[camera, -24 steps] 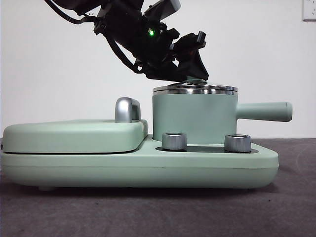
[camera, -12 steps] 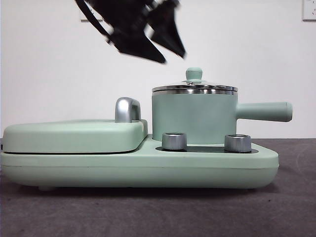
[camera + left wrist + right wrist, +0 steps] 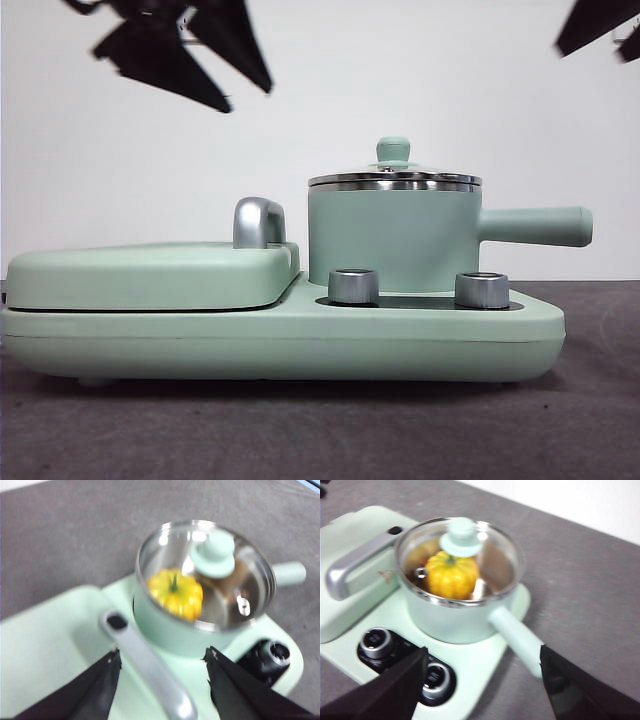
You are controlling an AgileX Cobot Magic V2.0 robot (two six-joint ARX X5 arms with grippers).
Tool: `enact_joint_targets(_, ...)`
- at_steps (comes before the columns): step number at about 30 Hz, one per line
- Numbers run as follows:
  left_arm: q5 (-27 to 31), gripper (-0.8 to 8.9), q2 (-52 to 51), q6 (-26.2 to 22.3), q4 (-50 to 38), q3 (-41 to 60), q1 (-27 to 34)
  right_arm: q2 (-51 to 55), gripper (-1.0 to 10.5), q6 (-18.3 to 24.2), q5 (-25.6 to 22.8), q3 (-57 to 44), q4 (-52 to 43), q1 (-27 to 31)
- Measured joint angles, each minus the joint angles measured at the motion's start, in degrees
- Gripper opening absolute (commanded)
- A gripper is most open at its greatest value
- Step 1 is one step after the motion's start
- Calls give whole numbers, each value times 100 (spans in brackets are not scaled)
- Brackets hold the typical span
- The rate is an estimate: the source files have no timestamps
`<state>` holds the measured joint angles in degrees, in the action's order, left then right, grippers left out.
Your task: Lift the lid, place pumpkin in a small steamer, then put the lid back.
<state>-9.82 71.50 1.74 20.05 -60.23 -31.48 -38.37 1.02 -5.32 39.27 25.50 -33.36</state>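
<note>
The left gripper (image 3: 205,65), its black jaws spread and empty, has risen well clear of the round clear glass lid (image 3: 212,577) it was touching a second ago. That lid now sits on the mint-green cylindrical small steamer (image 3: 393,240), the glossy yellow-orange ribbed pumpkin (image 3: 451,574) inside beneath it, so the task looks complete. The right gripper (image 3: 482,680) hangs open too, only a dark tip at the front view's corner. Both wrist views are blurred.
</note>
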Motion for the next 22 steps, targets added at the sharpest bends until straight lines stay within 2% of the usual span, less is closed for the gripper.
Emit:
enact_joint_targets(5, 402, 278, -1106, 304, 63, 1040, 166, -546, 347, 0, 404, 0, -402, 0)
enact_joint_targets(9, 678, 278, -1974, 599, 546, 1624, 229, -909, 347, 0, 651, 2, -599, 0)
enact_joint_targets(14, 1095, 276, -2905, 743, 1126, 1792, 260, -1283, 347, 0, 885, 114, -627, -7)
enact_joint_targets(19, 1274, 277, -3283, 754, 1333, 1792, 260, -1274, 345, 0, 1078, 162, -651, -9)
enact_joint_targets(20, 1272, 267, -3322, 754, 1335, 1792, 258, -1259, 322, 0, 1130, 162, -649, -9)
enact_joint_targets(21, 1272, 87, -3364, 754, 1338, 1794, 258, -1228, 148, 0, 1143, 162, -649, -9)
enact_joint_targets(22, 1272, -4, -3405, 750, 1338, 1797, 258, -1207, -33, -7, 1141, 162, -654, -9)
